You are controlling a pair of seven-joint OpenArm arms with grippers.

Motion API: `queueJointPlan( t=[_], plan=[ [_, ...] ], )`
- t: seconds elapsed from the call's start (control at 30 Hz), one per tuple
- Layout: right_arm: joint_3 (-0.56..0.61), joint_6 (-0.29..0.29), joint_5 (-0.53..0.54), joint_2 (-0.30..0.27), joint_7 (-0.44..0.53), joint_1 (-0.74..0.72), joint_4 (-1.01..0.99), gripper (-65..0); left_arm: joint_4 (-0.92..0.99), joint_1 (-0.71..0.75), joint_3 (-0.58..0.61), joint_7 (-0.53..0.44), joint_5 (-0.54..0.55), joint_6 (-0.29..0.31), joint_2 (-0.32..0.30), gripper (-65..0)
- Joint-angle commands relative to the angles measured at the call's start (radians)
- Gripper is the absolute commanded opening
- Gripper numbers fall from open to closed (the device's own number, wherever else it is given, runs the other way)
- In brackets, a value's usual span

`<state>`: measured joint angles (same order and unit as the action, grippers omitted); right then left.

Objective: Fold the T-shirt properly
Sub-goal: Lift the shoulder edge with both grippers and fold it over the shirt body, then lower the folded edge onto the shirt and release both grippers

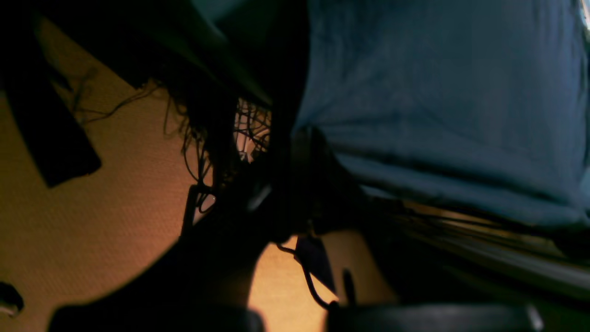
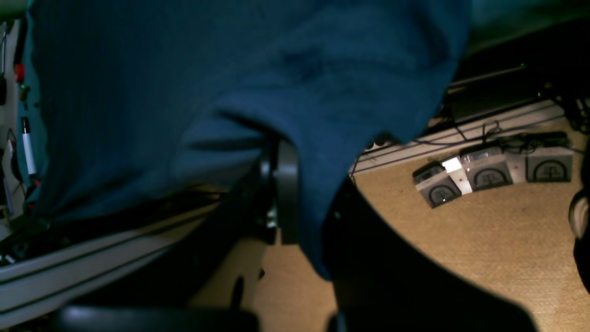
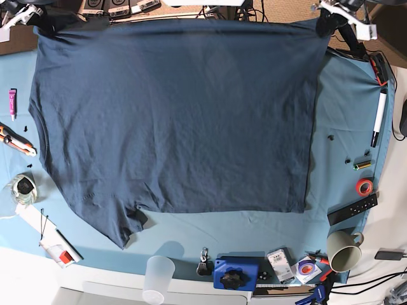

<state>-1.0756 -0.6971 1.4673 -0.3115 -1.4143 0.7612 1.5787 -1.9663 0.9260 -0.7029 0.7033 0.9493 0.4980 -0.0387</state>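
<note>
The dark navy T-shirt (image 3: 178,114) is spread over most of the table, one sleeve at the near left. Its two far corners are up in the air, where both grippers hold it. My left gripper (image 3: 325,24) is at the far right corner, shut on the fabric; in the left wrist view the T-shirt (image 1: 438,92) hangs beside the dark fingers (image 1: 299,157). My right gripper (image 3: 43,24) is at the far left corner, also shut on the cloth. In the right wrist view the T-shirt (image 2: 184,92) drapes over a black finger (image 2: 286,193).
A light-blue table cloth (image 3: 346,127) shows around the shirt. On the right lie a marker (image 3: 379,117), red tape roll (image 3: 364,186), black remote (image 3: 351,210) and mug (image 3: 343,257). A clear cup (image 3: 158,278) and blue tool (image 3: 238,273) stand at the front; small tools line the left edge.
</note>
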Motion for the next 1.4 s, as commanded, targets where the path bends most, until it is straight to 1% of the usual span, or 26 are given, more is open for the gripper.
queueJointPlan(
  t=[0.0,0.37,0.43,0.5,0.57,0.63,0.73,0.83,0.87,0.93,1.0,1.13,1.2,1.27,1.37],
  plan=[
    [-0.018,-0.001,0.016,-0.018,0.018,0.011,0.014,-65.0,-0.026,0.013,-0.013,-0.023,0.017,0.0,-0.007,-65.0],
    [-0.017,-0.001,0.014,-0.019,0.018,-0.103,0.014,-65.0,-0.056,-0.082,-0.013,-0.024,0.011,-0.004,-0.007,-65.0],
    [-0.012,-0.001,-0.031,-0.023,0.034,-0.121,0.013,-65.0,-0.056,-0.108,-0.013,-0.024,-0.015,-0.005,-0.009,-65.0],
    [0.0,-0.001,-0.072,-0.033,0.066,-0.137,0.011,-65.0,-0.055,-0.137,-0.012,-0.032,-0.042,-0.023,-0.01,-65.0],
    [0.021,-0.001,-0.107,-0.048,0.092,-0.157,0.011,-65.0,-0.055,-0.168,-0.004,-0.031,-0.069,-0.085,-0.013,-65.0],
    [0.049,-0.001,-0.141,-0.064,0.107,-0.182,0.011,-65.0,-0.055,-0.194,0.016,-0.032,-0.106,-0.122,-0.021,-65.0],
    [0.089,-0.001,-0.196,-0.083,0.136,-0.231,0.011,-65.0,-0.055,-0.222,0.079,-0.071,-0.166,-0.124,-0.047,-65.0],
    [0.126,-0.001,-0.26,-0.091,0.174,-0.285,0.011,-65.0,-0.055,-0.258,0.139,-0.134,-0.28,-0.126,-0.059,-65.0],
    [0.135,-0.001,-0.279,-0.092,0.188,-0.304,0.011,-65.0,-0.055,-0.274,0.148,-0.144,-0.301,-0.134,-0.059,-65.0],
    [0.156,-0.001,-0.317,-0.093,0.211,-0.342,0.011,-65.0,-0.055,-0.309,0.166,-0.144,-0.304,-0.17,-0.061,-65.0],
    [0.186,-0.001,-0.364,-0.093,0.229,-0.378,0.011,-65.0,-0.054,-0.346,0.188,-0.144,-0.324,-0.179,-0.066,-65.0],
    [0.272,-0.001,-0.466,-0.093,0.284,-0.443,0.011,-65.0,-0.04,-0.414,0.279,-0.145,-0.419,-0.18,-0.094,-65.0],
    [0.311,-0.001,-0.524,-0.093,0.317,-0.476,0.011,-65.0,-0.031,-0.446,0.32,-0.156,-0.484,-0.181,-0.105,-65.0],
    [0.338,-0.001,-0.579,-0.093,0.345,-0.507,0.011,-65.0,-0.028,-0.475,0.335,-0.163,-0.536,-0.198,-0.111,-65.0],
    [0.357,-0.001,-0.641,-0.093,0.386,-0.548,0.011,-65.0,-0.027,-0.515,0.335,-0.162,-0.536,-0.229,-0.123,-65.0]
  ],
)
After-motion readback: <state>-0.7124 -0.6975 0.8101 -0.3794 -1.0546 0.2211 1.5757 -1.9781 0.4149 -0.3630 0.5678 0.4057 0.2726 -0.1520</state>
